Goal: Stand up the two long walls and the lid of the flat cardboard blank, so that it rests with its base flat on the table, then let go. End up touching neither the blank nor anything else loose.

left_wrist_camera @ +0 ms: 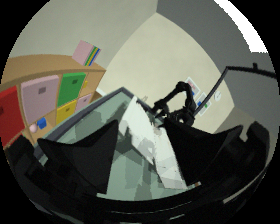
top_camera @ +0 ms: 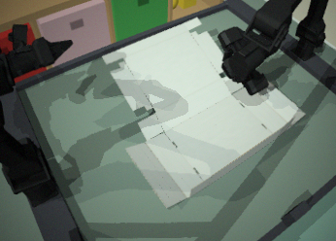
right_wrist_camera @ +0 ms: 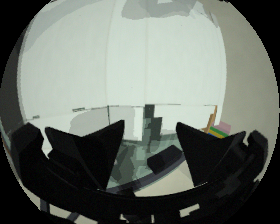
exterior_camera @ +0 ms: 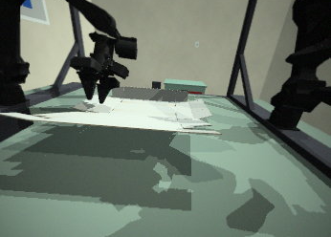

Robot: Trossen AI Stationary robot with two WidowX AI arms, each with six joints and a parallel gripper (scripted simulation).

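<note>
"Tools?"

"Right gripper (top_camera: 238, 79) (exterior_camera: 96, 100) (right_wrist_camera: 151, 122): fairly wide, fingers pointing down over the side of the blank (top_camera: 214, 117) (exterior_camera: 143, 110) (left_wrist_camera: 167, 160) (right_wrist_camera: 170, 55). Nothing between them. Contact with the card? Can't tell."

"Left gripper?"

"Left gripper (top_camera: 72, 44) (left_wrist_camera: 141, 122): partly open, a bit narrower than the right, nothing gripped. I've got it well apart from the card, out toward the pink door (top_camera: 75, 24) (left_wrist_camera: 40, 97) in the top view."

"Where's the blank?"

"On the table (top_camera: 97, 146) (exterior_camera: 258, 162), spread at a slant. One long wall (top_camera: 243, 157) (exterior_camera: 150, 94) is up, on the edge farthest from the cabinet (top_camera: 92, 7) (left_wrist_camera: 40, 65). Exterior view shows it upright behind the base."

"Lid?"

"Unfolded, on the cabinet side, together with the other long wall's panel. Neither stands. End flaps are spread outward too."

"Done, then?"

"No. One wall up, other wall and lid to go. Tag it, next."
</note>
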